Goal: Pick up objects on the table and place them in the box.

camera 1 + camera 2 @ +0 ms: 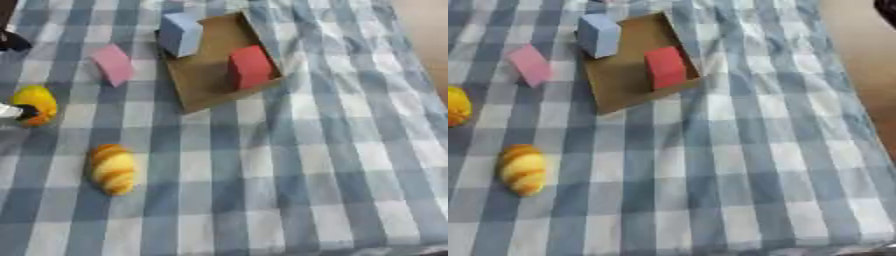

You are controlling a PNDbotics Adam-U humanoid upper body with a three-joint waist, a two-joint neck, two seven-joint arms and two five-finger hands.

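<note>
- Blue-and-white checked cloth (289,165) covers the table, wrinkled along its right side, with bare tan floor (429,30) showing past the upper right edge.
- A shallow brown cardboard box (203,67) sits askew on the cloth near the top centre, its corners turned off the line of the checks.
- A red block (250,67) stands inside the box, close to its right wall.
- A pale blue block (180,33) stands at the box's upper left corner, seemingly inside and against the rim; whether it rests fully on the box floor cannot be told.
- A pink block (114,64) lies on the cloth just beside the box, to its left, apart from the rim.
- A yellow rounded toy (36,103) lies near the left edge of the cloth, well apart from the box.
- At that toy, a black and white part of the left hand (16,112) comes in from the left edge and hovers above the table, overlapping the toy's lower left side in view; so little of it shows that whether the fingers are apart or together cannot be told.
- A croissant (112,169), golden with darker bands, lies on the cloth below the yellow toy, touching nothing.
</note>
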